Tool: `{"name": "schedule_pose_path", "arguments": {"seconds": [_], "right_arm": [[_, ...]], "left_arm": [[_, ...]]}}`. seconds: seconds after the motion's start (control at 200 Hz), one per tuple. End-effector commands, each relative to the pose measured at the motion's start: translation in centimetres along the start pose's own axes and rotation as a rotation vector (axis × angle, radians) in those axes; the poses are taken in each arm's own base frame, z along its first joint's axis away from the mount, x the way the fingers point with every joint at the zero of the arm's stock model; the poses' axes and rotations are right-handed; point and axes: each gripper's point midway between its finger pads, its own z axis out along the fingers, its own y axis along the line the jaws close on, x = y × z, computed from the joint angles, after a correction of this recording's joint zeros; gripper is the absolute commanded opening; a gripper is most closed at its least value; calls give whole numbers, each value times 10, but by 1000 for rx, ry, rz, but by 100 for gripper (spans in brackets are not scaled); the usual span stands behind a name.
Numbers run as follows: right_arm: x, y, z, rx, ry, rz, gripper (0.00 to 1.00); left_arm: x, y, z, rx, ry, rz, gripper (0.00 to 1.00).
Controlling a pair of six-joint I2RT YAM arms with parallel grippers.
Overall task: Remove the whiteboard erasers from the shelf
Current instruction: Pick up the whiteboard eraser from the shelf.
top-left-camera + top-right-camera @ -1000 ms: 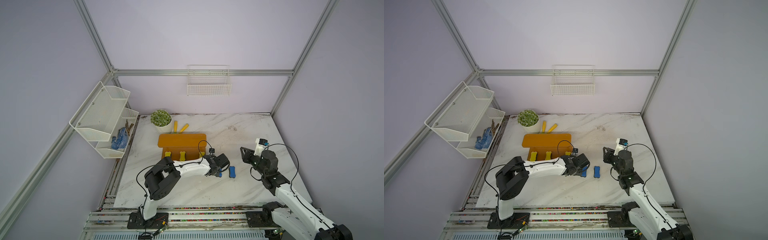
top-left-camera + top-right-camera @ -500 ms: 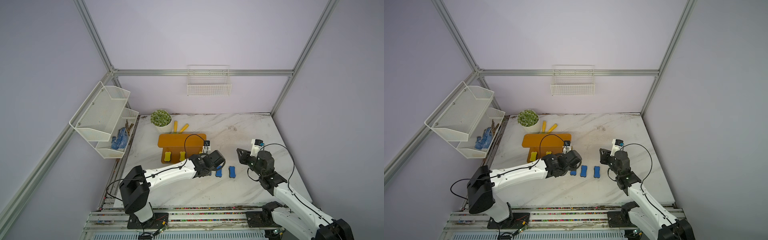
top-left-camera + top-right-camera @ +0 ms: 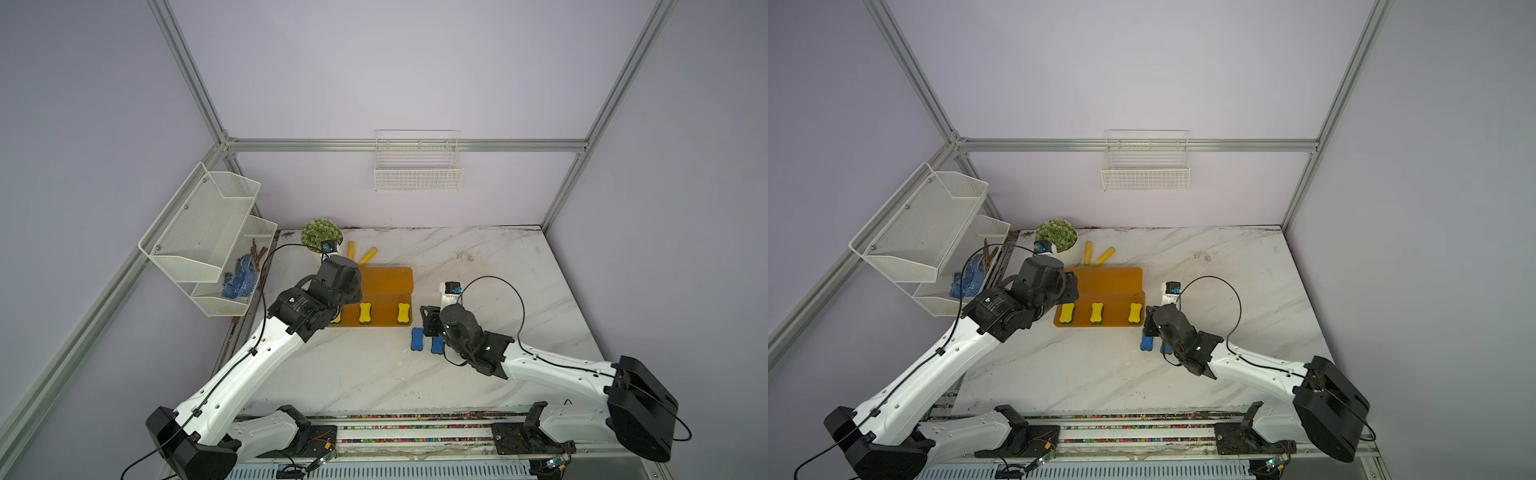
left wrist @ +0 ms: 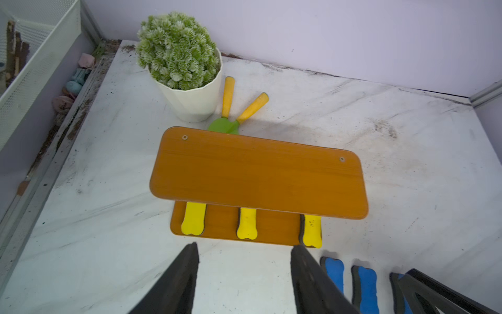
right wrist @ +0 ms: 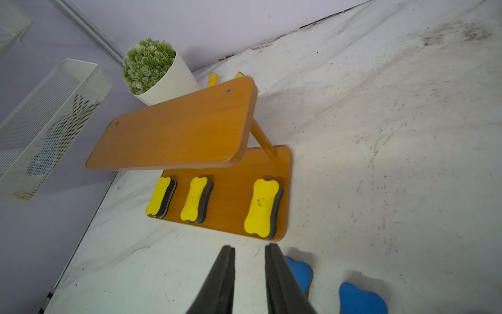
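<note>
While a second ago beside the blue erasers (image 3: 417, 339), left claw (image 4: 244, 257) now over shelf (image 3: 386, 282), empty.

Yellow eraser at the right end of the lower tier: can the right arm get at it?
Probably yes. That yellow eraser sits exposed ahead of the empty right gripper, though the shelf's upper tier overhangs its far end.

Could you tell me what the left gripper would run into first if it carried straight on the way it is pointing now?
Probably the middle yellow eraser on the shelf's lower tier. In the left wrist view the left gripper stands open and empty, aimed at that tier's front edge. Depth is unclear, so it might touch the edge first.
</note>
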Motion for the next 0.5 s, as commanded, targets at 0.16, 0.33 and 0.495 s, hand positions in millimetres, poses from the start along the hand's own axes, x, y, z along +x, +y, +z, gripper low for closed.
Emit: {"name": "schedule_pose_path", "arguments": {"seconds": [0.16, 0.33, 0.495], "right_arm": [[23, 21, 44, 148, 18, -30, 31], [44, 14, 60, 213, 76, -18, 34], [53, 12, 64, 159, 56, -33, 41]], "left_arm": [[16, 31, 22, 22, 108, 44, 62], [30, 31, 34, 43, 126, 3, 63], [33, 39, 39, 50, 113, -35, 63]]}}
